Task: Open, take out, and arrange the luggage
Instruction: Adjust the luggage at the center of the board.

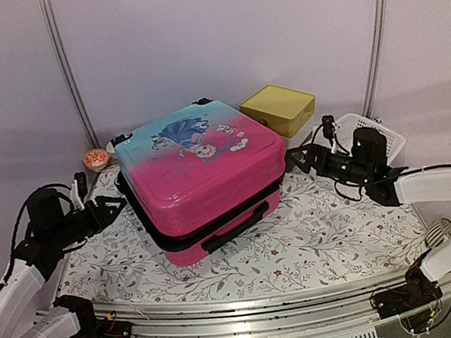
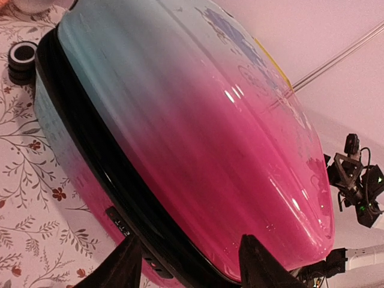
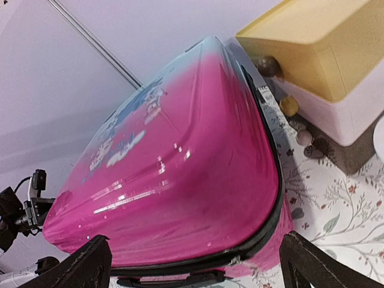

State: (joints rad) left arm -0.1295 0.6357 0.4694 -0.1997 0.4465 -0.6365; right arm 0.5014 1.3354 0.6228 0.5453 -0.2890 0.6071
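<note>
2 grippers, both up against the luggage (image 1: 201, 172), neither has hold of anything. The luggage lies flat on the floral cloth (image 1: 323, 239) btw the two sets of fingers, printed turquoise/pink shell up, shell halves together, black handle (image 1: 232, 227) on the side facing the arm bases. Top view, left gripper (image 1: 115, 204): jaws parted abt halfway, nothing clamped. Its tips sit just beside the case's left corner, contact can't tell. Left wrist cam: fingers (image 2: 123, 264) stand apart at the frame's bottom edge w/ the case right ahead of the tips, filling the view btw them. The zipper band (image 2: 96, 162) runs down toward the gap. One of the case's black wheels sticks out well beyond the tips, by the case's far corner. Top view, right gripper (image 1: 294, 159): jaws spread wide, nothing in them. Its tips are just beside the case's right corner, touching or not can't tell. Right wrist cam: fingers (image 3: 312, 261) stand wide at the lower corners, pink end of the case straight ahead btw them. The yellow-topped box (image 3: 324, 54) is beyond the tips on the right finger's side, close behind the case. Top view also shows a white mesh basket (image 1: 393, 138) behind the right gripper's wrist. A small orange-topped dish (image 1: 95, 158) sits beyond the left fingers, near the case's rear-left corner.
</note>
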